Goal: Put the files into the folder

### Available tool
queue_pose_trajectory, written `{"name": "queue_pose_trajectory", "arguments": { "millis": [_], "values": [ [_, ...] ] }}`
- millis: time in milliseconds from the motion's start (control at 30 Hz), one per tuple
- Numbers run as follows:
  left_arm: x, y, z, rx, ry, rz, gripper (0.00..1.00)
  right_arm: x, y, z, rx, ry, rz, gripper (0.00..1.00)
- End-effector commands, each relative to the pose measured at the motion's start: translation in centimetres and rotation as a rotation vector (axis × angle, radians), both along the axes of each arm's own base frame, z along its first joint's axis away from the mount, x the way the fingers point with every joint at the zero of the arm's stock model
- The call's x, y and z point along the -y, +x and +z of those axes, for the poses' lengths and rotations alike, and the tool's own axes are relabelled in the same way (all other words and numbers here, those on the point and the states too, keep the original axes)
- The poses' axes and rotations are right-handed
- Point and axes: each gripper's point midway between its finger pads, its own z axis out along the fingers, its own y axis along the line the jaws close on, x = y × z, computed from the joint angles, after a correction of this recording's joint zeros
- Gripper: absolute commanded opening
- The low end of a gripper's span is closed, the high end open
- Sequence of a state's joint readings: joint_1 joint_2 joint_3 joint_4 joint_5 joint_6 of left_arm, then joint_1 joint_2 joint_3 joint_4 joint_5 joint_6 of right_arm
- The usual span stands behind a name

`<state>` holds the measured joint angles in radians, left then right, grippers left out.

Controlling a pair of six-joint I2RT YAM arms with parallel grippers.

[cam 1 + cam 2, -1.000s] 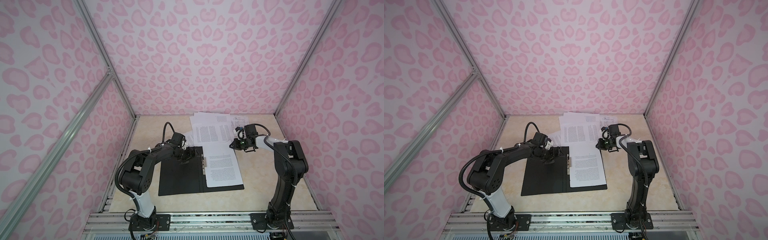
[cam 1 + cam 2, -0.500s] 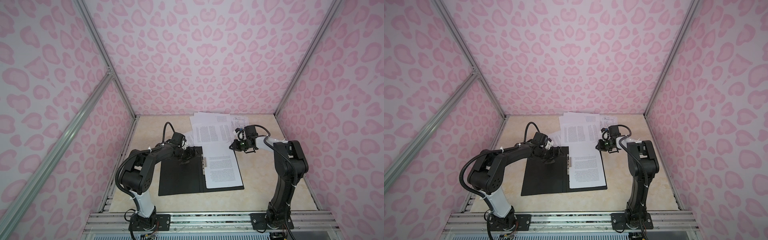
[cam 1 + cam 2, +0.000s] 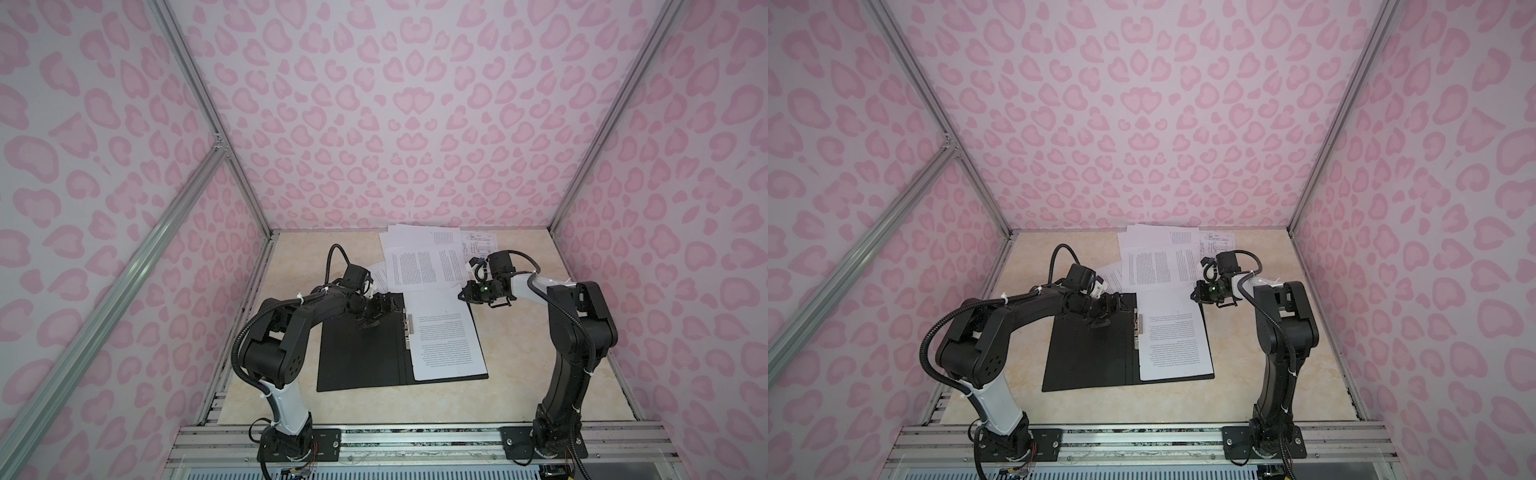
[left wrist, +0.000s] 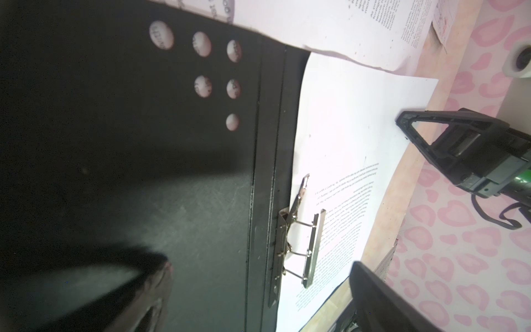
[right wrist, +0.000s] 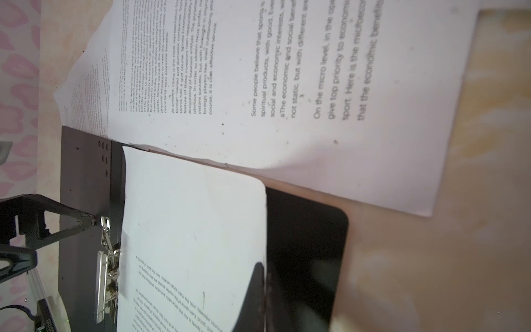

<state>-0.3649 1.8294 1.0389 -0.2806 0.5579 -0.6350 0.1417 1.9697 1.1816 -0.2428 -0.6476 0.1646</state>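
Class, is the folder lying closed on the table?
No, the folder lies open, black inside up, with one sheet on it.

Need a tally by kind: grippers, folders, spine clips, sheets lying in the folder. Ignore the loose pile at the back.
grippers: 2, left gripper and right gripper
folder: 1
metal clip: 1
sheet in the folder: 1
total: 5
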Motion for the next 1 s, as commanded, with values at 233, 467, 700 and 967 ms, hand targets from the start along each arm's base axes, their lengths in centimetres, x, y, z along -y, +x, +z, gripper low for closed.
{"name": "queue_pose_trajectory", "arguments": {
  "millis": [233,467,700,967],
  "values": [
    [-2.2,-2.2,-3.0,-0.109,0.134,0.031,0.98,0.1,-0.6,-0.6,-0.023,-0.005,-0.005,0.00],
    [-2.2,-2.2,-3.0,-0.108,0.132,0.031,0.98,0.2,-0.6,-0.4,-0.015,-0.004,-0.015,0.06],
    [-2.0,-2.1,-2.7,-0.105,0.119,0.029,0.98,0.4,-0.5,-0.3,-0.005,0.003,-0.029,0.27],
    [0.3,-0.9,2.7,-0.013,0.028,-0.021,0.98,3.0,0.4,0.3,0.031,0.075,-0.160,0.50]
  ]
}}
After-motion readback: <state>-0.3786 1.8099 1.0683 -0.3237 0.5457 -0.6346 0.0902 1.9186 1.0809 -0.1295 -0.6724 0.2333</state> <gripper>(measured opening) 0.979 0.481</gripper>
